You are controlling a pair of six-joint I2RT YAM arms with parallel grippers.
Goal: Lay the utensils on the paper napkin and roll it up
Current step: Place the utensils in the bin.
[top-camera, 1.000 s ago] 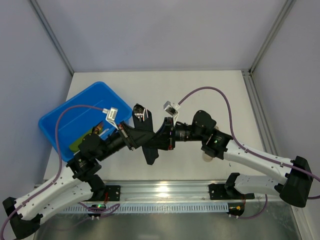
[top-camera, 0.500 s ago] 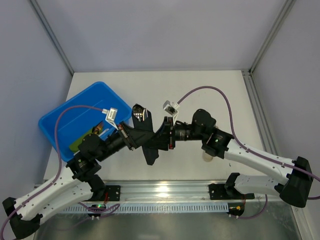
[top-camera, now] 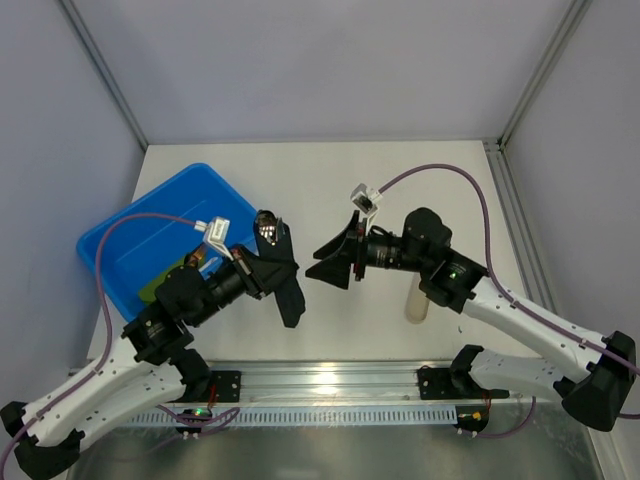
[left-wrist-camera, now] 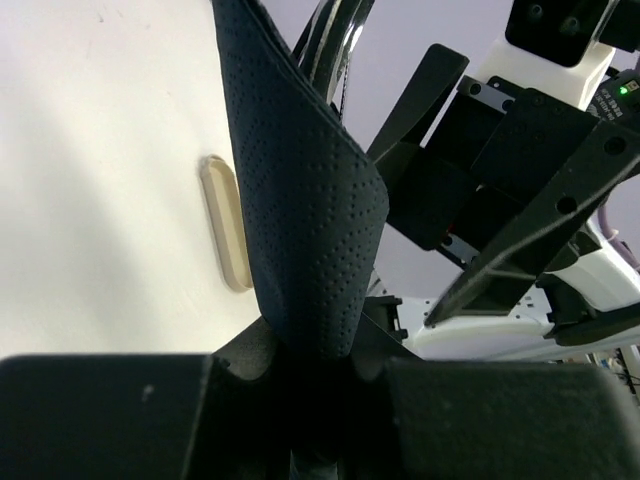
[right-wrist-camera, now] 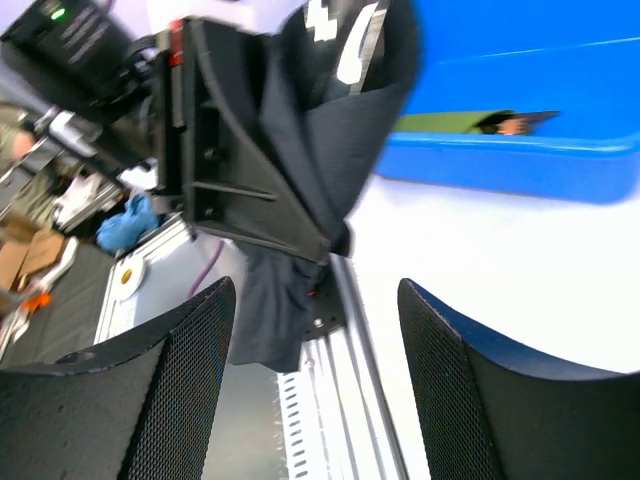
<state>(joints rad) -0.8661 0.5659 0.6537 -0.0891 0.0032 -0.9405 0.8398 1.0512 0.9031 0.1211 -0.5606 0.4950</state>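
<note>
On my feed the white table [top-camera: 300, 180] carries the blue tub [top-camera: 130, 250] at the left. My left gripper [top-camera: 264, 277] is pinched tight on the black paper napkin [left-wrist-camera: 310, 200], which is wrapped around the utensils [top-camera: 268, 232] poking out of its top. The right gripper [top-camera: 335, 252] is spread wide and holds nothing, just beside it. A shallow beige oblong tray lies near my right arm.

The paper napkin [left-wrist-camera: 310, 230] is matt black, embossed with fine dots; the utensils [top-camera: 268, 233] are shiny silver metal. The pads [right-wrist-camera: 170, 390] of my right gripper [right-wrist-camera: 315, 300] are matt black, finely meshed, and the blue tub [right-wrist-camera: 520, 170] is smooth glossy plastic.
</note>
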